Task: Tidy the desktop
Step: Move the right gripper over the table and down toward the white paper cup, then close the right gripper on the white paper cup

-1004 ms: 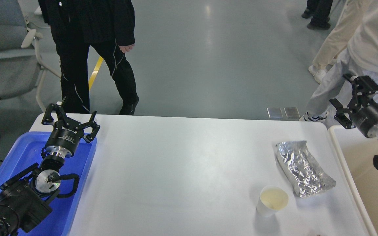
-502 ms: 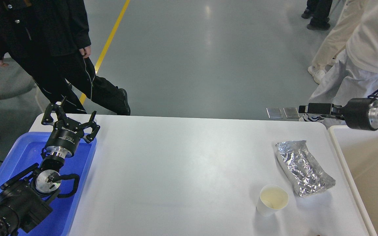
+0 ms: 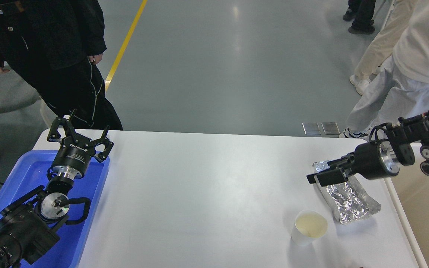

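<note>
Since half a second ago, right gripper (image 3: 317, 176) has swung inward, high over the crumpled silver foil packet (image 3: 348, 199), hiding its far end; seen edge-on, jaw state cannot be told. Large matte-white rectangular desktop (image 3: 199, 193) fills mid-view. White paper cup (image 3: 308, 227) stands just beside the packet. Left gripper (image 3: 78, 137), jaws spread and empty, hangs above the blue plastic tray (image 3: 24, 171). Beige bin (image 3: 423, 208), cut off rightward.

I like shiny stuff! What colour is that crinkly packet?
Silver: the crinkled foil packet, head view.
</note>
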You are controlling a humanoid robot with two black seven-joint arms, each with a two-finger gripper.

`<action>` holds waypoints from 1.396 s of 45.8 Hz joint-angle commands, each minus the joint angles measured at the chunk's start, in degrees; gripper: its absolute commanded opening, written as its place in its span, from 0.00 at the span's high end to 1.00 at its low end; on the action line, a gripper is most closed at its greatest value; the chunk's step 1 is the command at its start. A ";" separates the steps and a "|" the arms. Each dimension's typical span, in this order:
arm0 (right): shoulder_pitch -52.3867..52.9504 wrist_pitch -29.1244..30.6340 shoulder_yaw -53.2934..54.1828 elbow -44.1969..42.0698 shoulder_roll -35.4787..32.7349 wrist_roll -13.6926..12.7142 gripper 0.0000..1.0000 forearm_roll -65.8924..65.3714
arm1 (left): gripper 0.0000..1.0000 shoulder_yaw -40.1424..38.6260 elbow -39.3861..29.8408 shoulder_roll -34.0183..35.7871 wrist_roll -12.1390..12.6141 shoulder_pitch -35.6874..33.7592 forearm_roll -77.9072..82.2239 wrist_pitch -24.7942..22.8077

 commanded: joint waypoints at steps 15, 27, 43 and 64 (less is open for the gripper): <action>-11.01 -1.78 -0.77 -3.66 2.03 -2.78 0.01 -4.07 | 0.00 0.00 0.00 0.02 0.00 -0.01 0.00 0.00; -13.12 -3.98 -0.77 -3.66 2.03 -2.78 0.02 -3.98 | 0.00 0.00 0.00 0.02 0.00 -0.01 0.00 0.00; -13.74 -4.24 -0.50 -3.93 2.12 -2.78 0.03 -3.71 | 0.00 0.00 0.00 0.02 0.00 -0.01 0.00 0.00; -15.67 -5.47 -0.50 -9.46 6.69 -2.78 0.11 -2.92 | 0.00 0.00 0.00 0.02 0.00 -0.01 0.00 0.00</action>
